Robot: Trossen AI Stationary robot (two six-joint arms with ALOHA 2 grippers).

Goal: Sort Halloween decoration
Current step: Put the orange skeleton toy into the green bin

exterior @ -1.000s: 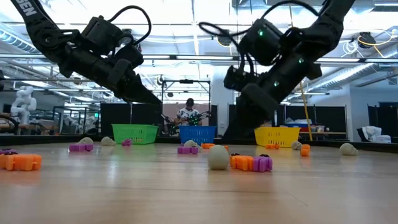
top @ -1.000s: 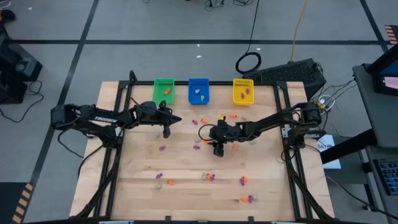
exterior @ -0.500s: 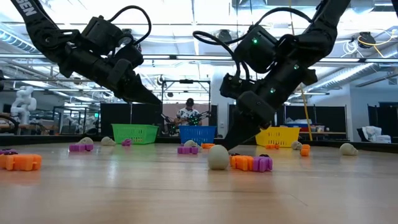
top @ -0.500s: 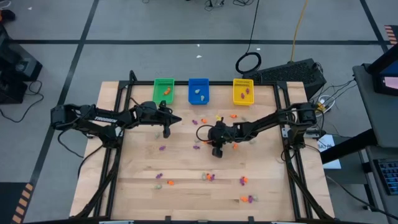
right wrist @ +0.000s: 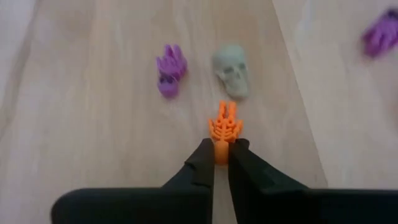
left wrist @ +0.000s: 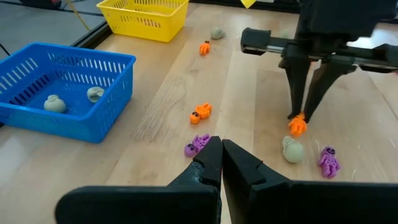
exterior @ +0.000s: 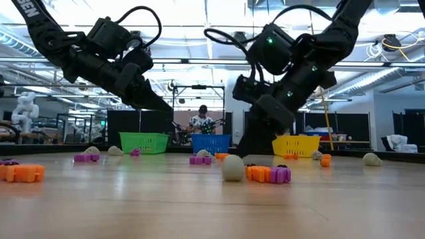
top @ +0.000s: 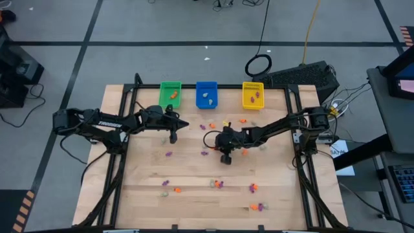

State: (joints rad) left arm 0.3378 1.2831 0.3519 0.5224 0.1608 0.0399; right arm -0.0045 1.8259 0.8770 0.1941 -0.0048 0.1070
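Note:
The Halloween decoration is small orange, purple and pale grey trinkets strewn over the wooden table [top: 149,194]. My right gripper [right wrist: 221,152], near the table's middle [top: 217,146], is shut on an orange skeleton-like trinket [right wrist: 225,126]. Just beyond it a pale skull [right wrist: 231,70] and a purple trinket [right wrist: 169,74] lie on the wood. My left gripper [left wrist: 221,149] hangs shut above the table's left half [top: 173,137] with nothing in it; a purple trinket [left wrist: 198,144] and an orange one [left wrist: 201,112] lie ahead of it. My right gripper pinches one narrow end of the orange trinket [right wrist: 221,147] between its two fingertips. The fingers [left wrist: 297,93] come from above, pointing down. The rest of the trinket sticks out past the fingertips [left wrist: 298,126], close over the table; whether it is clear of the wood I cannot tell.
Green [top: 171,94], blue [top: 206,94] and yellow [top: 253,94] bins stand in a row at the far edge, each with a few trinkets inside. More trinkets lie near the front edge [top: 218,184] and right of the middle [top: 243,120].
My right gripper has gone down to the table and shut on the orange trinket. My left arm has kept still.

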